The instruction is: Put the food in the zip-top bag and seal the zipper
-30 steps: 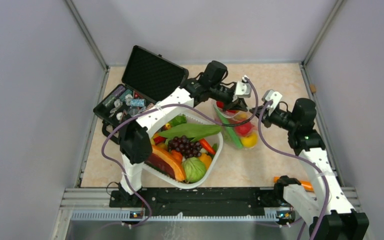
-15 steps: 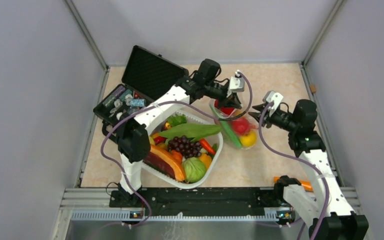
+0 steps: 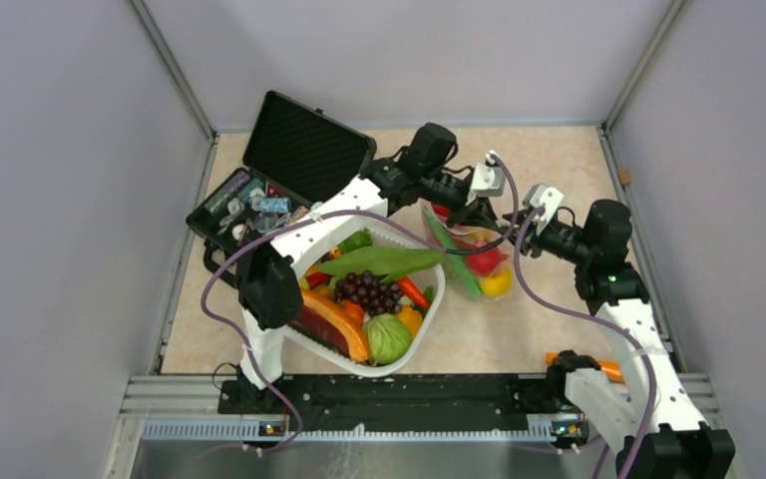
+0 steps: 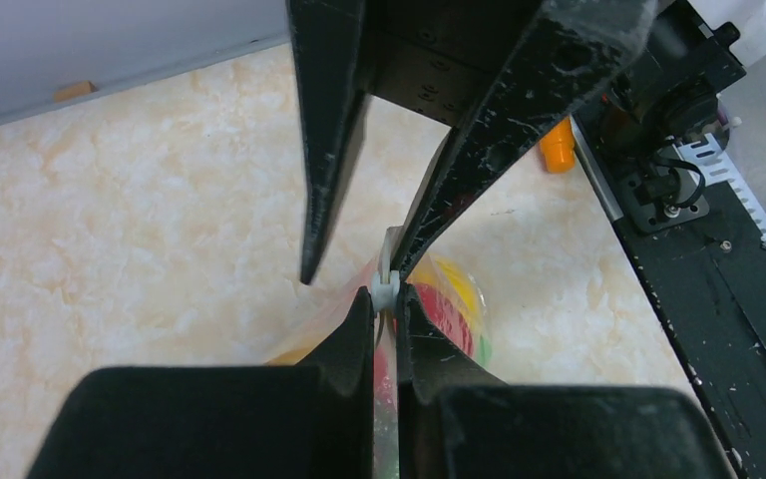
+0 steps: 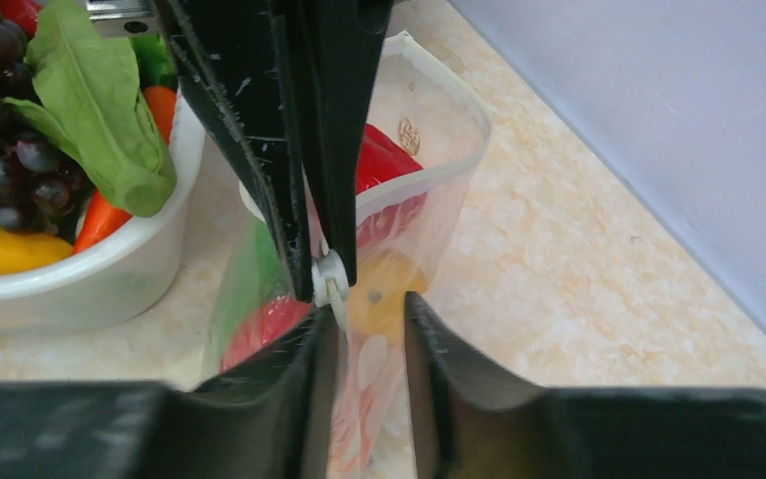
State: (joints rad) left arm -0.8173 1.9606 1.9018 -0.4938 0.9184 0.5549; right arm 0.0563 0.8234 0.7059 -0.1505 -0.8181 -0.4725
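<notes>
The clear zip-top bag [image 3: 471, 261] stands on the table right of the basket. It holds the food: red pieces [image 5: 384, 165], a yellow lemon [image 3: 499, 283] and a long green pod [image 3: 456, 261]. My left gripper [image 4: 386, 294] is shut on the white slider [image 5: 329, 277] of the zipper at the bag's top edge. Facing it, my right gripper [image 5: 369, 311] is open and straddles that same edge just behind the slider; its left finger lies against the plastic and its right finger stands clear. From above, both grippers meet over the bag [image 3: 499, 215].
A white oval basket [image 3: 437, 299] with a papaya slice, grapes and leaves sits left of the bag. An open black case [image 3: 304, 150] stands at the back left. An orange object [image 3: 608, 367] lies by the right arm's base. Grey walls enclose the table.
My right gripper has opened from shut. The left gripper swung slightly left with the bag's top, then came back.
</notes>
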